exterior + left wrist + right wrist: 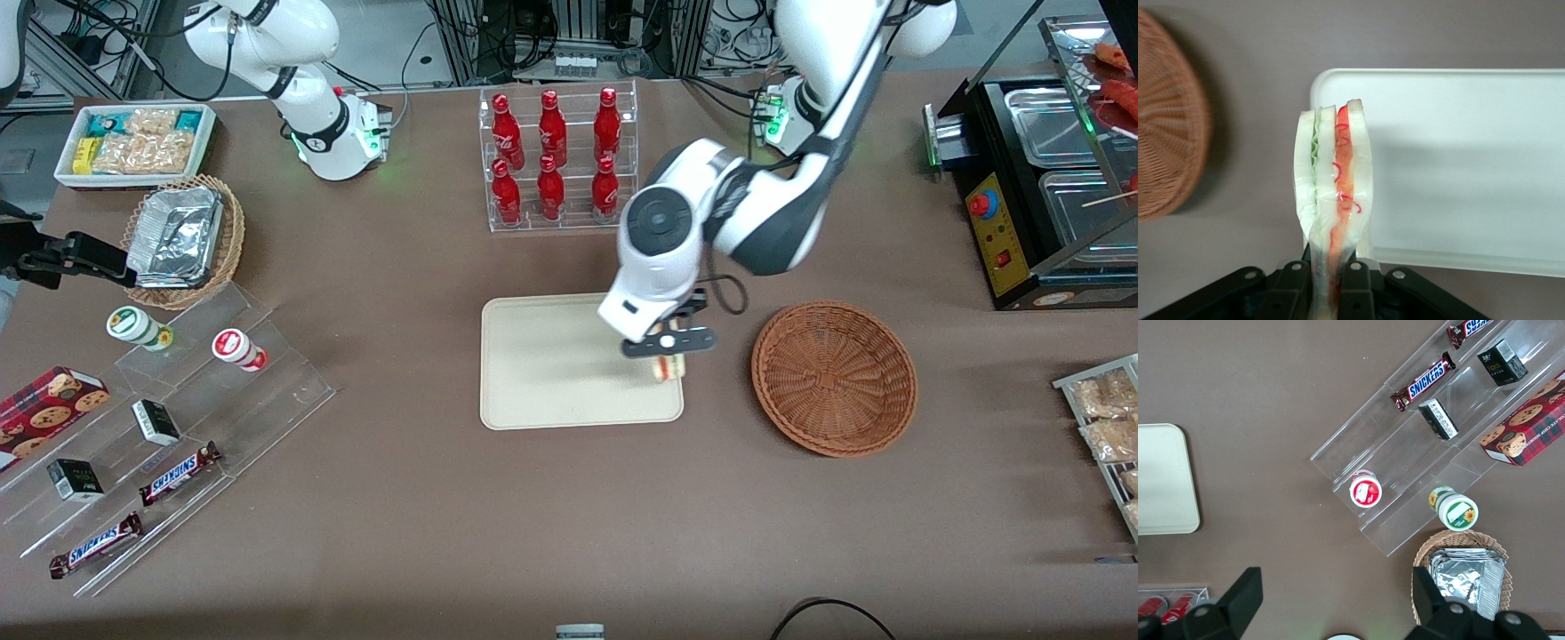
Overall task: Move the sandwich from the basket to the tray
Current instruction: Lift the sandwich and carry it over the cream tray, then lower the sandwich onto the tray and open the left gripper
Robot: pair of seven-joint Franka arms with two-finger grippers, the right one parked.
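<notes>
Even overhead light, moderately bright. Soft shadow of the arm on the tray (551, 373), another under the basket (1165, 120). Glare on the foil containers (175, 236). Sandwich (1333, 187) sharp, gripper (1327, 293) body dark.

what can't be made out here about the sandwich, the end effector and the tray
- Sandwich: its held end is hidden between the black fingers in the left wrist view; in the front view the arm covers most of it.
- End effector: shut on the sandwich above the tray's edge nearest the basket; pad contact hidden.
- Tray: cut off by the picture edge in the left wrist view.
</notes>
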